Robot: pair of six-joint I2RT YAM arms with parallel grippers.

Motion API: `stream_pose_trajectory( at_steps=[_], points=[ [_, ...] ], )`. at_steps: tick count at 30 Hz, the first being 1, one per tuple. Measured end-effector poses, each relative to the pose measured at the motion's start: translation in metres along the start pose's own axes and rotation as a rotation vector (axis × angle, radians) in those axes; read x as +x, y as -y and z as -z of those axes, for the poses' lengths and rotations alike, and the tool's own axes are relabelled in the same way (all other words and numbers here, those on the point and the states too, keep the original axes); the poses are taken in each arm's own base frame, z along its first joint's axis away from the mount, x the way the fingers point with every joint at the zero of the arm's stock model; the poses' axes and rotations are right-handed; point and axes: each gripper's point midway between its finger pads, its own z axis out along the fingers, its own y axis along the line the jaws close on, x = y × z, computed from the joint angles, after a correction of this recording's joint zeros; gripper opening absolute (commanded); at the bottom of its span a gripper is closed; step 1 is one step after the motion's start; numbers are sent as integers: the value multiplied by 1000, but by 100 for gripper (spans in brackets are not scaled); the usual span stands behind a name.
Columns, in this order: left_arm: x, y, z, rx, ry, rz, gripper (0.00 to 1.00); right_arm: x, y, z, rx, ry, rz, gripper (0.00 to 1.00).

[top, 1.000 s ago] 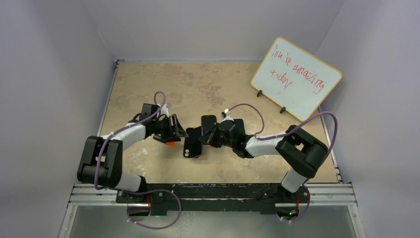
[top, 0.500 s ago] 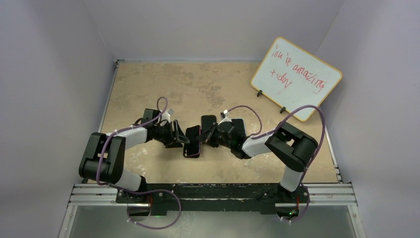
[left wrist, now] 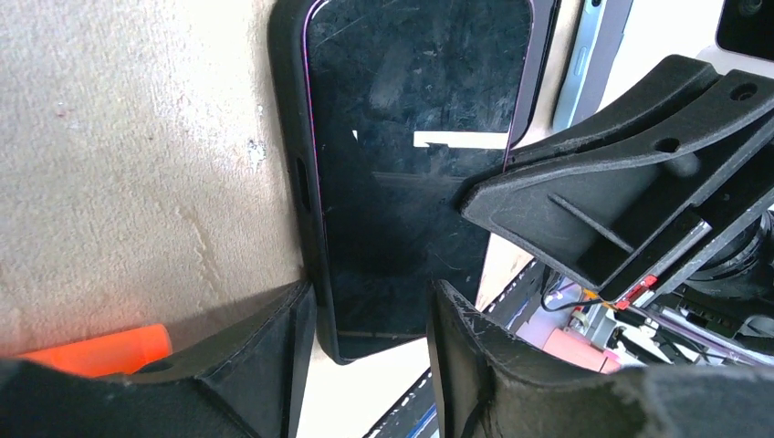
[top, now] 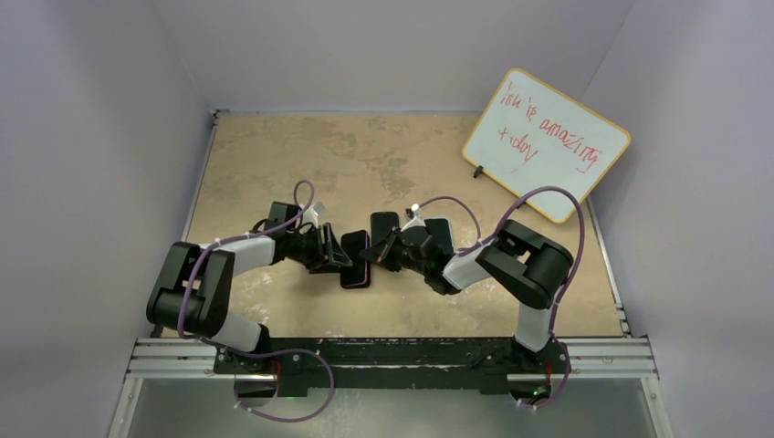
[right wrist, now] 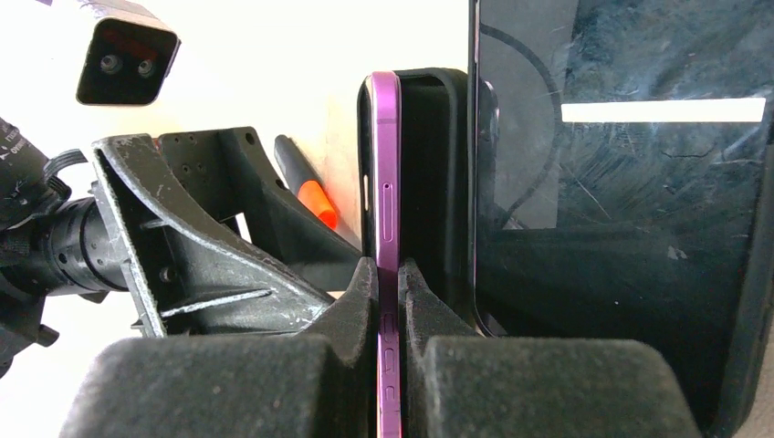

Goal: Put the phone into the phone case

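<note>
The phone (top: 355, 259) has a purple frame and a dark screen and sits partly in a black case (right wrist: 424, 173) at the table's middle. In the right wrist view its purple edge (right wrist: 384, 155) runs up from between my fingers. My right gripper (right wrist: 390, 269) is shut on that edge, and in the top view it (top: 379, 251) is at the phone's right side. My left gripper (left wrist: 370, 297) is open over the phone's near end (left wrist: 402, 182), one finger beside the case edge and one over the screen. In the top view it (top: 336, 253) is at the phone's left side.
Two more dark phones (top: 383, 224) (top: 440, 232) lie just behind the right gripper. An orange-tipped marker (left wrist: 91, 351) lies by the left fingers. A whiteboard (top: 545, 141) with red writing stands at the back right. Walls close in both sides.
My left gripper has moved right up to the phone. The right arm's elbow has folded in towards the left. The phone has shifted slightly between the two grippers.
</note>
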Motion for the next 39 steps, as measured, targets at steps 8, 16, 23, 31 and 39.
stream_pose_trajectory(
  at_steps=[8, 16, 23, 31, 39],
  points=[
    [5, 1, 1, -35, 28, -20, 47, 2, -1, -2, -15, -1, 24, 0],
    [15, 8, 14, -55, 57, -40, 47, 7, -9, -11, -38, -17, 64, 0],
    [20, 16, 18, -40, 51, -42, 47, 14, -13, -14, -26, -37, 97, 23],
    [12, 19, 31, -95, 100, -56, 48, 26, -6, -12, 87, -110, 204, 41],
    [-31, 23, 52, -161, 220, -103, 48, 21, -18, -3, 133, -137, 290, 50]
  ],
)
